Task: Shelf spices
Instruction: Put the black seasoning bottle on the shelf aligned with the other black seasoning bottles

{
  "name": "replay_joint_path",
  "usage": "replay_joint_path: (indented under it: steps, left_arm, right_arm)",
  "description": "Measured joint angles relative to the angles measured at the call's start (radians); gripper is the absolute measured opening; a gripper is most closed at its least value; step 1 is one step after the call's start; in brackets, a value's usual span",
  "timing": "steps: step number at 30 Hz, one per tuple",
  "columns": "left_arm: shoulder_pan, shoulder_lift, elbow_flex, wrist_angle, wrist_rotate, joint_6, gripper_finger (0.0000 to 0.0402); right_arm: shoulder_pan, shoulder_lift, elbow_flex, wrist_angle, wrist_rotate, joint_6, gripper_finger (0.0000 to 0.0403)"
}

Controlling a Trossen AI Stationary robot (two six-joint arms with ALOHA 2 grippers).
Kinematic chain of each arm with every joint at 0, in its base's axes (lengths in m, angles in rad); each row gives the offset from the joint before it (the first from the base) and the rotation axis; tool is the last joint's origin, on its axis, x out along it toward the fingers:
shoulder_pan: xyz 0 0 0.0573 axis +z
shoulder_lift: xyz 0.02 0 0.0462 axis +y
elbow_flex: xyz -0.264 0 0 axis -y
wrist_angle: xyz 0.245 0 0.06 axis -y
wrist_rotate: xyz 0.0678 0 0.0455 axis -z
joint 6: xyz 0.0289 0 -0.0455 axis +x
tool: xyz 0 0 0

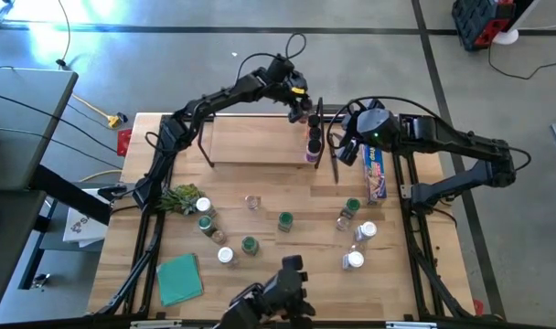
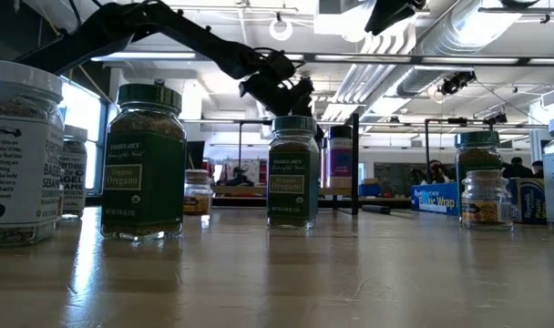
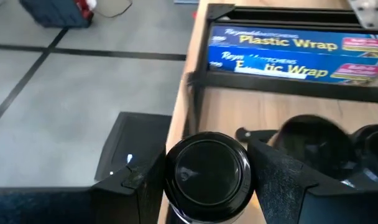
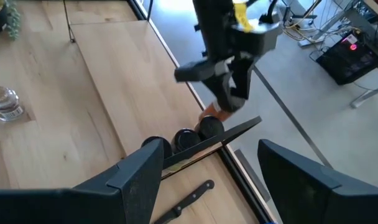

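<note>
Near the front of the worktop (image 1: 260,274), about nine jars (image 1: 249,244) stood apart, some with green lids, some with white. A green cloth (image 1: 179,279) lay at the front left, and a leafy bunch (image 1: 179,197) sat just behind. Farther back was the shelf (image 1: 255,142), a light wood board with black wire frames at its ends. Three dark-lidded jars stood in a row at its right end. The left gripper (image 1: 312,116) was over the farthest jar (image 3: 206,171), its fingers (image 3: 282,180) closed around it. The right gripper (image 1: 337,144) hung just right of the shelf, fingers (image 4: 136,171) partly open and empty. A blue wrap box (image 1: 374,172) lay beside it.
</note>
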Motion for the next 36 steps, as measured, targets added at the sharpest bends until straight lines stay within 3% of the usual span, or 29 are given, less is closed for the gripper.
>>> replay_joint_path:
  steps: [21,36]
  left_arm:
    - [-0.013,0.001,-0.001,0.036,-0.004,0.008,0.0203]
    - [-0.004,0.021,-0.032,0.078,0.050,-0.017,0.0204]
  right_arm:
    - [0.000,0.000,0.000,0.025,-0.037,0.018,0.0256]
    - [0.000,0.000,0.000,0.025,-0.041,0.022,0.0256]
